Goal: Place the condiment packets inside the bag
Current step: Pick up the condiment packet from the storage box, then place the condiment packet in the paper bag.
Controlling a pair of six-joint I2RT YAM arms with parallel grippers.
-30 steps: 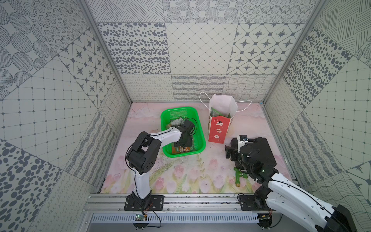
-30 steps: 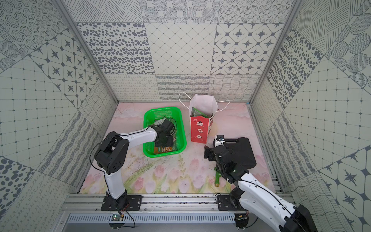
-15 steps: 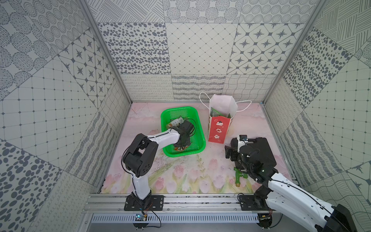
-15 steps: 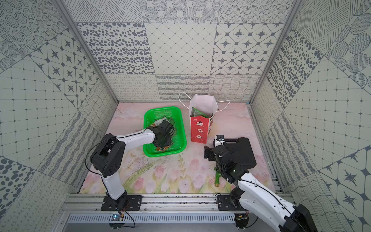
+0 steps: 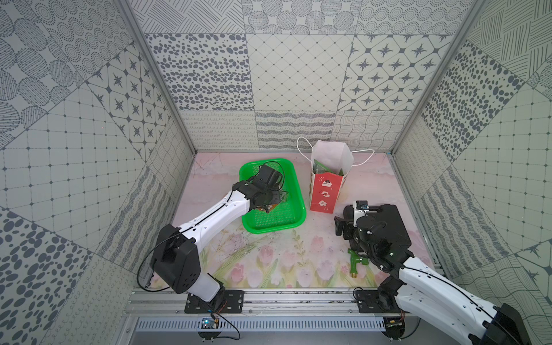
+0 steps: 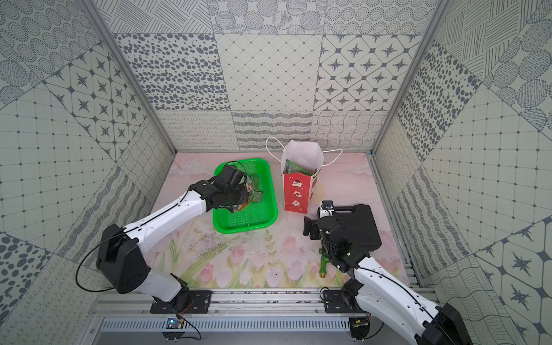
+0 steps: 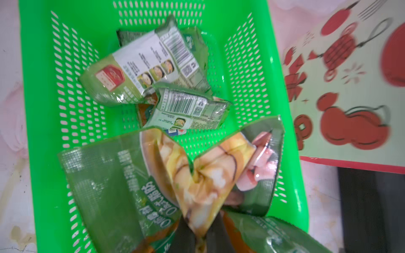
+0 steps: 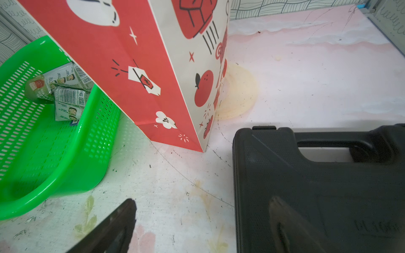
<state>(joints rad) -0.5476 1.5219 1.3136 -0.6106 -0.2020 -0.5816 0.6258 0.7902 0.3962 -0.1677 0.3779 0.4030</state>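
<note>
Several condiment packets lie in the green basket [image 7: 43, 131], two of them back-up [image 7: 142, 65] [image 7: 190, 109]. My left gripper [image 7: 200, 238] is shut on the crumpled lower edge of a green packet with a food photo [image 7: 197, 175]. In both top views this gripper [image 5: 268, 197] [image 6: 236, 194] hangs over the basket's middle. The bag [image 5: 327, 191] [image 6: 298, 191] stands upright right of the basket, with green packets [image 5: 322, 168] showing inside. My right gripper [image 8: 201, 219] is open and empty, low over the mat beside the bag [image 8: 131, 65].
A black plastic case [image 5: 385, 221] [image 8: 306, 186] lies right of the bag, partly under my right wrist. A small green T-shaped fitting [image 5: 357, 263] lies on the floral mat near the right arm. Patterned walls enclose the mat on three sides.
My left gripper has shut on a packet in the basket, and the left arm's elbow has swung down towards the front left. The right arm has not moved.
</note>
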